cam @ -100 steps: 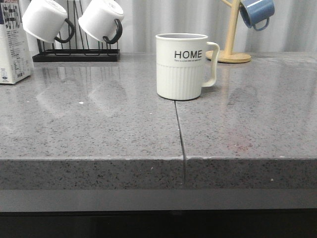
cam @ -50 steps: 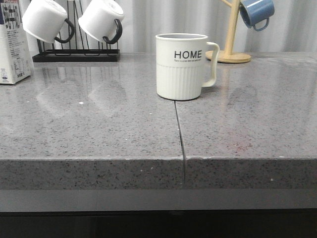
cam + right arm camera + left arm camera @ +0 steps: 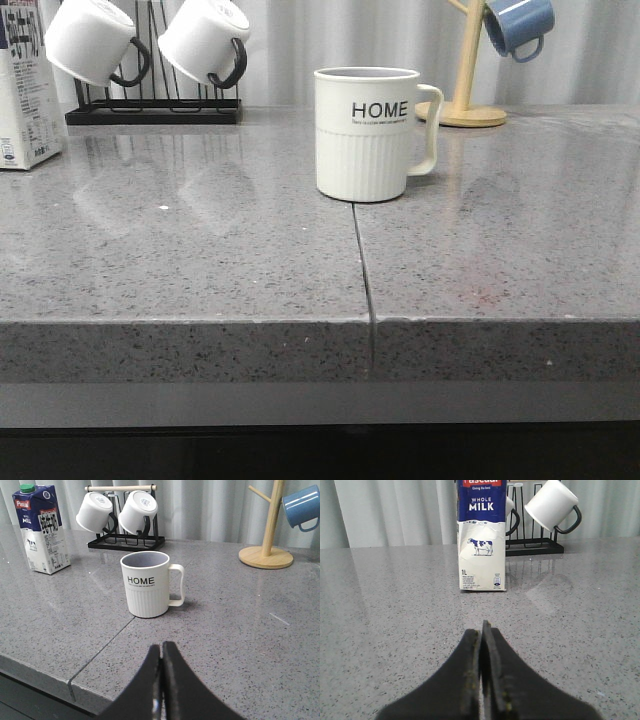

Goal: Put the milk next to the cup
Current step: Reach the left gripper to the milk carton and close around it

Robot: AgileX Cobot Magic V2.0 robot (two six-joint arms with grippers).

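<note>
Nothing has shifted over the last second: the milk (image 3: 28, 85) stands at the frame's left edge, well apart from the cup (image 3: 368, 133), seemingly untouched. Left claw (image 3: 482, 630) and right claw (image 3: 161, 650) pressed together, empty.

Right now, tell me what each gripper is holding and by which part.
Nothing is held. The left gripper and the right gripper are both shut on nothing, while the milk and the cup stand untouched on the counter.
</note>
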